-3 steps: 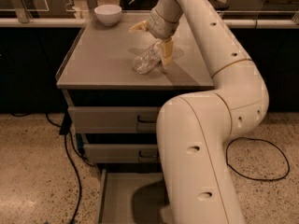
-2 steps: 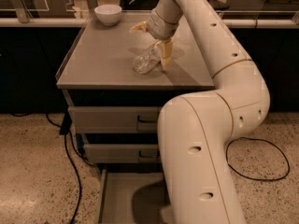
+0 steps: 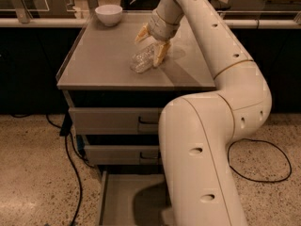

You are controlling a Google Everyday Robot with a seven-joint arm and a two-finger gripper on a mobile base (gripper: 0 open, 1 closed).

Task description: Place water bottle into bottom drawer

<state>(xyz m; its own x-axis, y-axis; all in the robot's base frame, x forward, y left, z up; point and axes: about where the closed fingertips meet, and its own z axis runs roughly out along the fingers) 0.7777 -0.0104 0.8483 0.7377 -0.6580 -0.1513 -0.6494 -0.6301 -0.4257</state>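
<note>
The water bottle (image 3: 142, 60) is clear and crinkled and lies on its side on the grey cabinet top (image 3: 103, 55). My gripper (image 3: 151, 43) reaches down from the right with its yellow fingers (image 3: 161, 53) spread, one on each side of the bottle's far end. The jaws stand open around the bottle and it rests on the top. The bottom drawer (image 3: 123, 199) is pulled out at the floor, showing a flat grey floor. My arm hides its right part.
A white bowl (image 3: 108, 14) stands at the back left of the cabinet top. The two upper drawers (image 3: 113, 120) are closed. A black cable (image 3: 73, 173) runs over the speckled floor at the left, another at the right. My large white arm (image 3: 207, 140) fills the foreground.
</note>
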